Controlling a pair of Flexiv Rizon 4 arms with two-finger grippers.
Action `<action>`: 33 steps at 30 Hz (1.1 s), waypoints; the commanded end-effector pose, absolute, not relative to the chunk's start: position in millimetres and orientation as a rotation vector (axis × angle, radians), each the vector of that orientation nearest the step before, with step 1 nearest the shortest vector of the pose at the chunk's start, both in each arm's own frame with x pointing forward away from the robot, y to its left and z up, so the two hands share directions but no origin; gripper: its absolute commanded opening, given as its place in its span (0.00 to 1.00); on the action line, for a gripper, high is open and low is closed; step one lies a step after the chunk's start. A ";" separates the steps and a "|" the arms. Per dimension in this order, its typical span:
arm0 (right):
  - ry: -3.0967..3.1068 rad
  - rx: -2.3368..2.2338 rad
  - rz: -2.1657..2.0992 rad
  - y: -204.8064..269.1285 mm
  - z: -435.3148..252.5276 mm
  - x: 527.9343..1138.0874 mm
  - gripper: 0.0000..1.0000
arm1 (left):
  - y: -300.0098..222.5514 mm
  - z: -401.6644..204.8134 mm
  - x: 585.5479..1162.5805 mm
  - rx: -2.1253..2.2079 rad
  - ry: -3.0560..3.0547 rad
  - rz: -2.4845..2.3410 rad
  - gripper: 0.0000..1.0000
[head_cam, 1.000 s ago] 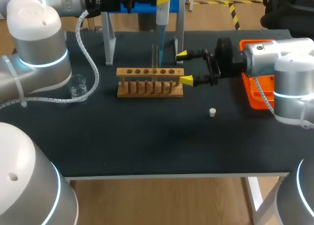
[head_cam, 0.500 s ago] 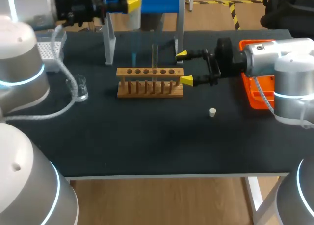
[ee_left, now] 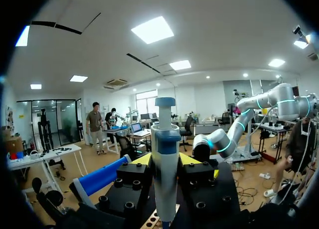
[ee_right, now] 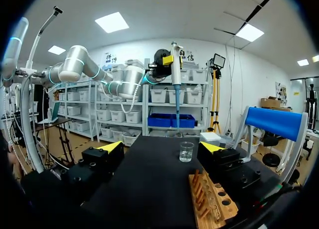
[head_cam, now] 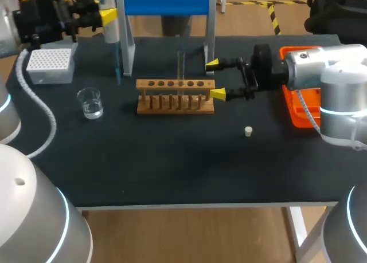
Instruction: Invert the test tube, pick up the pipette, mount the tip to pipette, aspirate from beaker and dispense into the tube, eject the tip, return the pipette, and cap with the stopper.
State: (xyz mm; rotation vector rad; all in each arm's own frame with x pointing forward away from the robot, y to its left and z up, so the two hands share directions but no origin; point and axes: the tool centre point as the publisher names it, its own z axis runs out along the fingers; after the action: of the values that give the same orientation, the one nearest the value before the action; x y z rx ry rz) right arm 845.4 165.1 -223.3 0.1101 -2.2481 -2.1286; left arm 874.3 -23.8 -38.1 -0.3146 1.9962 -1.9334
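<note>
My left gripper [head_cam: 106,14] is shut on the white and blue pipette [head_cam: 113,29], held upright above the table's back left; its long tip hangs between the tip box [head_cam: 50,65] and the stand's left post. In the left wrist view the pipette [ee_left: 165,174] stands between the yellow fingers of that gripper [ee_left: 165,160]. A glass test tube [head_cam: 181,65] stands upright in the wooden rack [head_cam: 175,95]. My right gripper [head_cam: 215,78] is open at the rack's right end, holding nothing. The beaker [head_cam: 90,102] holds some water. A white stopper [head_cam: 248,131] lies on the mat.
The pipette stand with a blue bar [head_cam: 166,2] rises behind the rack. An orange tray [head_cam: 299,108] lies under my right arm. In the right wrist view the beaker [ee_right: 186,151] sits ahead of the gripper [ee_right: 161,148] and the rack [ee_right: 212,199] beside it.
My left arm has carried the pipette leftward, from above the rack and tube to beside the tip box. The right arm has stayed still.
</note>
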 end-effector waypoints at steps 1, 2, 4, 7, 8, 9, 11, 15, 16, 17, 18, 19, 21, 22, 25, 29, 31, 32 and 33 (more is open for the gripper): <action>-2.250 0.111 -2.127 164.0 -222.9 845.1 1.00 | 4.7 -38.9 870.0 -0.303 1.982 -1.932 0.00; -2.250 0.111 -2.127 164.0 -222.9 845.1 1.00 | 9.1 -39.1 871.8 -0.305 1.977 -1.932 0.00; -2.250 0.111 -2.127 164.0 -222.9 845.1 1.00 | 14.6 -40.5 875.4 -0.306 1.977 -1.930 0.00; -2.250 0.111 -2.127 164.0 -222.9 845.1 1.00 | 24.1 -42.7 881.1 -0.308 1.980 -1.927 0.00; -2.250 0.111 -2.127 164.0 -222.9 845.1 1.00 | 26.6 -43.5 882.7 -0.309 1.981 -1.925 0.00; -2.250 0.111 -2.127 164.0 -222.9 845.1 1.00 | 29.2 -44.2 884.6 -0.309 1.983 -1.923 0.00; -2.250 0.111 -2.127 164.0 -222.9 845.1 1.00 | 33.5 -45.7 888.4 -0.310 1.987 -1.919 0.00; -2.250 0.111 -2.127 164.0 -222.9 845.1 1.00 | 40.9 -47.5 894.9 -0.305 1.987 -1.920 0.00; -2.250 0.111 -2.127 164.0 -222.9 845.1 1.00 | 41.4 -48.0 896.1 -0.304 1.987 -1.920 0.00; -2.250 0.111 -2.127 164.0 -222.9 845.1 1.00 | 41.9 -48.3 896.9 -0.302 1.988 -1.920 0.00; -2.250 0.111 -2.127 164.0 -222.9 845.1 1.00 | 42.1 -48.6 897.4 -0.301 1.988 -1.919 0.00; -2.250 0.111 -2.127 164.0 -222.9 845.1 1.00 | 43.7 -49.2 898.5 -0.299 1.988 -1.919 0.00; -2.250 0.111 -2.127 164.0 -222.9 845.1 1.00 | 46.2 -50.0 899.9 -0.298 1.986 -1.918 0.00; -2.250 0.111 -2.127 164.0 -222.9 845.1 1.00 | 46.6 -50.3 900.0 -0.297 1.983 -1.917 0.00; -2.250 0.111 -2.127 164.0 -222.9 845.1 1.00 | 48.0 -51.1 900.0 -0.301 1.985 -1.911 0.00; -2.250 0.111 -2.127 164.0 -222.9 845.1 1.00 | 49.2 -51.3 900.3 -0.300 1.981 -1.908 0.00; -2.250 0.111 -2.127 164.0 -222.9 845.1 1.00 | 49.0 -51.2 899.6 -0.301 1.978 -1.908 0.00; -2.250 0.111 -2.127 164.0 -222.9 845.1 1.00 | 49.4 -51.5 899.1 -0.301 1.976 -1.908 0.00; -2.250 0.111 -2.127 164.0 -222.9 845.1 1.00 | 49.8 -51.7 898.8 -0.302 1.975 -1.908 0.00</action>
State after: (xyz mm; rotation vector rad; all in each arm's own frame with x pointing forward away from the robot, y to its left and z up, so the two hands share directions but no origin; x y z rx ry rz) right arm 845.4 165.0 -223.2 0.1100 -2.2483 -2.1285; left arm 900.6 49.5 -50.9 -0.3007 1.9817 -1.9087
